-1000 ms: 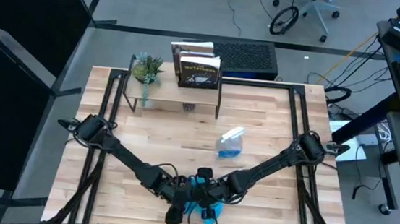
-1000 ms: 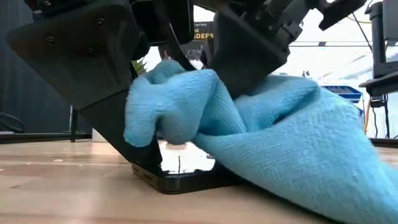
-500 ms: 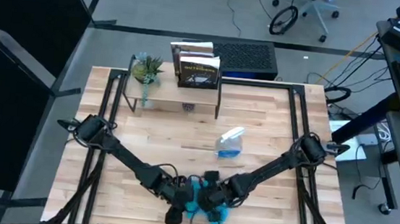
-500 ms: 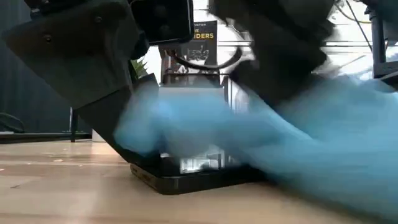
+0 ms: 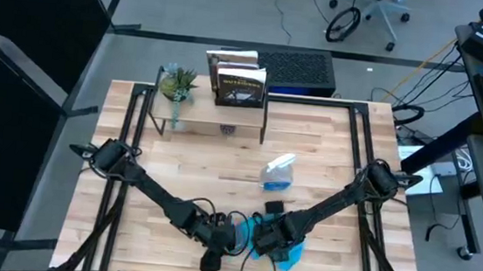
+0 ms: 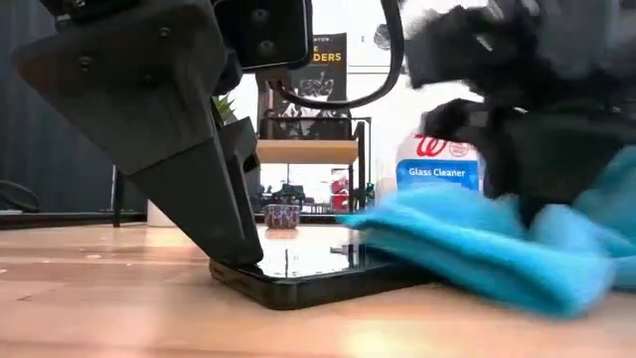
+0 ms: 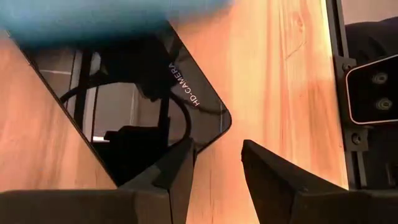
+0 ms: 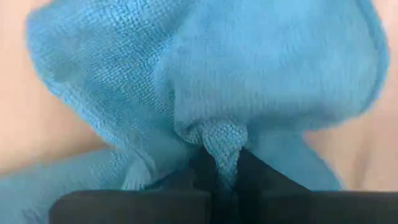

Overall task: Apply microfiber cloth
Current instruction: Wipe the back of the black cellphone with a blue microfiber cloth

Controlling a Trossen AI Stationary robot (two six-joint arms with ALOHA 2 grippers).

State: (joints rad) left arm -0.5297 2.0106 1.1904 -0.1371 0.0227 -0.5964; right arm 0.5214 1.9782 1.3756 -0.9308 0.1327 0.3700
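A black phone (image 6: 298, 273) lies flat on the wooden table near its front edge. The turquoise microfiber cloth (image 6: 477, 249) lies bunched at the phone's right end, partly over the screen. My right gripper (image 5: 272, 235) stands over the cloth and is shut on it. My left gripper (image 7: 214, 158) stands open at the phone's left end, one finger on the phone (image 7: 124, 106) and the other over bare wood. In the high view the cloth (image 5: 291, 252) shows under and around my right gripper. My left gripper sets one fingertip (image 7: 181, 155) on the phone's edge near a corner (image 7: 202, 134). That finger (image 6: 214, 199) slants down from the table's left onto the phone's left end. The phone stays flat on the table. My right gripper pinches a raised fold of the cloth (image 8: 221, 140) between its two fingers, coming from above. The cloth spreads out below the fingers, lying on the table and on the phone's right end.
A clear spray bottle of glass cleaner (image 5: 279, 172) lies behind the phone, mid-table. A small shelf with a potted plant (image 5: 178, 84) and a book (image 5: 237, 81) stands at the far edge. Bare wood lies to the left and right of the arms.
My right gripper has swept toward the table's right edge, dragging the cloth along. The cloth, which covered most of the phone's screen, has slid across it and now lies at the phone's right end, leaving the screen bare. The phone has stayed in place.
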